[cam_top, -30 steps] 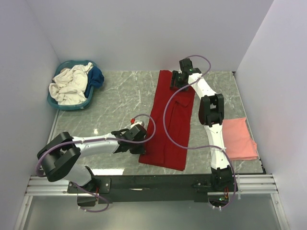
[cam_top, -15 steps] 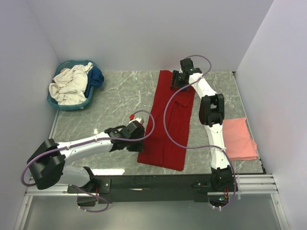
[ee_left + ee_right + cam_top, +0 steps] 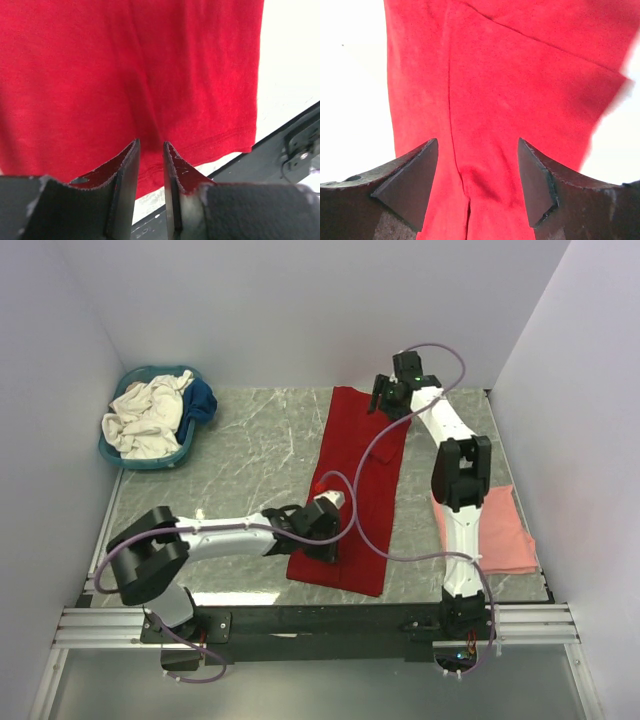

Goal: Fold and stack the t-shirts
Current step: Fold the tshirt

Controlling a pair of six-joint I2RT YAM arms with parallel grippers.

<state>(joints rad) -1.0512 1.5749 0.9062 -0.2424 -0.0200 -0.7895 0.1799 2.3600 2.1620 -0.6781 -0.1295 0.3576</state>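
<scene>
A deep red t-shirt (image 3: 358, 475) lies as a long folded strip down the middle of the table. My left gripper (image 3: 326, 532) hovers low over its near left part; in the left wrist view (image 3: 151, 145) its jaws stand a narrow gap apart with nothing between them, the red cloth (image 3: 130, 75) and its hem below. My right gripper (image 3: 384, 400) is wide open over the shirt's far end; in the right wrist view (image 3: 478, 150) the cloth (image 3: 510, 90) lies flat between the fingers. A folded salmon pink t-shirt (image 3: 497, 530) lies at the right.
A teal basket (image 3: 128, 455) at the far left corner holds a cream-white shirt (image 3: 145, 412) and a dark blue one (image 3: 204, 398). White walls close in the table on three sides. The black rail (image 3: 320, 620) runs along the near edge.
My left gripper has moved right, from the red shirt's left edge to over its near part. My right gripper has shifted slightly right at the far end. The shirt looks unmoved.
</scene>
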